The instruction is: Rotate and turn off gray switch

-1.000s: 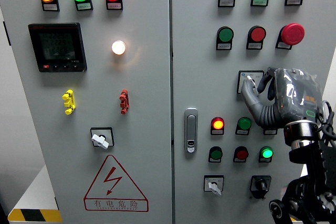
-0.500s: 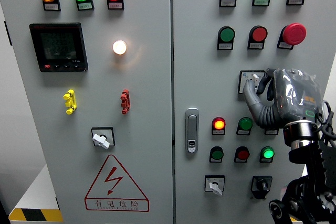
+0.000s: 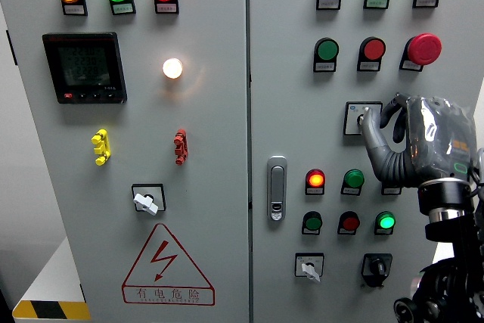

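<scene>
Nearest, rising from the lower right: the right hand (image 3: 412, 138), gray, under a clear cover, fingers curled with the fingertips (image 3: 370, 122) just off the gray switch (image 3: 359, 118); grip has let go of its knob, most of which stays hidden behind the fingers. Switch set in a square plate on the right door of the cabinet (image 3: 287, 73), mid-height, just below the row of push buttons. Farther back, on that right door: three round lights along the top, red, lit green, and a dark red one; under them three buttons, green, red, and one big red mushroom button (image 3: 423, 48); lower down two rows of three small lights; at the bottom one white-handled selector (image 3: 307, 266) and one black one (image 3: 375, 266). One metal door handle (image 3: 276, 187) by the seam. On the left door: three top lights, orange, green, red; one black meter (image 3: 84, 67); one glowing white lamp (image 3: 172, 68); one yellow clip, one red clip; one white selector (image 3: 145, 200); one red warning triangle (image 3: 167, 266).
</scene>
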Controlling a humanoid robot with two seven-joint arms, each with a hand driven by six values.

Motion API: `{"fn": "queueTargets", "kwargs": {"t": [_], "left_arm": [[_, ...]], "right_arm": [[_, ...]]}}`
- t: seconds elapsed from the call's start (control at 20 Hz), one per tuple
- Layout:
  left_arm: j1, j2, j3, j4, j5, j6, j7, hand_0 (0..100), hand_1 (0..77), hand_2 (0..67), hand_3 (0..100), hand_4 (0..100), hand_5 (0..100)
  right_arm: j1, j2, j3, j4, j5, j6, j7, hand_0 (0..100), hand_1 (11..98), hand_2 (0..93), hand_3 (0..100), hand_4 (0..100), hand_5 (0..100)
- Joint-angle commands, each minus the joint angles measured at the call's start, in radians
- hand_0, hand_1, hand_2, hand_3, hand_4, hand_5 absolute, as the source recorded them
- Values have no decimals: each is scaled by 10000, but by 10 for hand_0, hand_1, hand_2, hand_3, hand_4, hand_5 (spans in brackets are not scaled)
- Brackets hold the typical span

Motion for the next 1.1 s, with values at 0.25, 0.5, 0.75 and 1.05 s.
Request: {"fn": "queueTargets", "kwargs": {"t": [0.25, 0.5, 0.75, 1.05], "left_arm": [[1, 0, 1, 0, 2, 0, 1, 846, 0, 134, 188, 83, 109], [1, 0, 1, 0, 2, 0, 1, 846, 0, 134, 188, 83, 109], [1, 0, 1, 0, 2, 0, 1, 846, 0, 134, 188, 83, 109], [1, 0, 1, 0, 2, 0, 1, 846, 0, 134, 188, 83, 109]], "right_arm": [[-1090, -95, 73, 1680, -139, 148, 329, 580, 294, 406, 545, 475, 780], [-1749, -80, 119, 2661, -416, 179, 1463, 316, 341, 274, 371, 280, 508], [-2363, -80, 333, 3292, -462, 133, 1788, 158, 383, 163, 237, 142, 354], [-3162, -49, 671, 4013, -968, 87, 2494, 84, 393, 138, 197, 102, 277]]}}
